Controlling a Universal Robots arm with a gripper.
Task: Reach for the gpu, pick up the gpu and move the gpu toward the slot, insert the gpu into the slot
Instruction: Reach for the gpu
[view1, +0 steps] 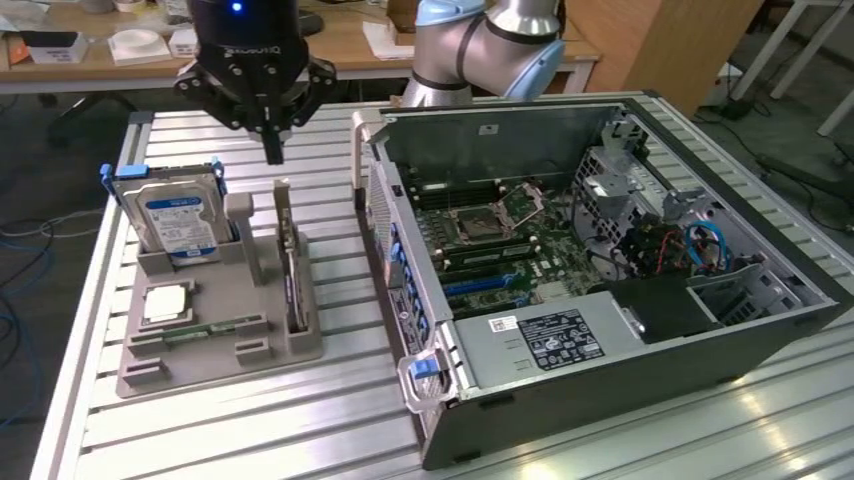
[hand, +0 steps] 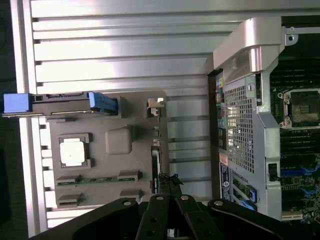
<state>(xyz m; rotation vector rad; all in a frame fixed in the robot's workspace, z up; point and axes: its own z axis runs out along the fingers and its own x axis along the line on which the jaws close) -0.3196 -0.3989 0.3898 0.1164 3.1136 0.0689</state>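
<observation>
The black pincer (view1: 274, 150) hangs just above the gpu (view1: 288, 270). Its 2 fingers are pressed together into 1 narrow point, holding nothing and not touching the card. The gpu is a thin flat card that stands on its long edge in a grey matte plastic holder (view1: 254, 350), with a pale metal bracket at the end nearest the pincer. The holder carries 4 parts: 1 gpu, 1 upright silver hard drive (view1: 174, 220) with a blue label and blue clips, 1 square processor chip (view1: 166, 302) lying flat, and 1 slim green memory stick (view1: 200, 330). The holder rests on a ribbed aluminium tabletop (view1: 267, 430). Beside it, on the exterior view's right, is 1 open dark computer case (view1: 601, 360) with the motherboard (view1: 494, 240) exposed. The exterior view gives the drive's label face-on. The wrist view looks straight down, so the gpu (hand: 155, 160) and the drive (hand: 65, 102) appear there as thin edges, and it also shows the perforated metal of the case's end.
</observation>
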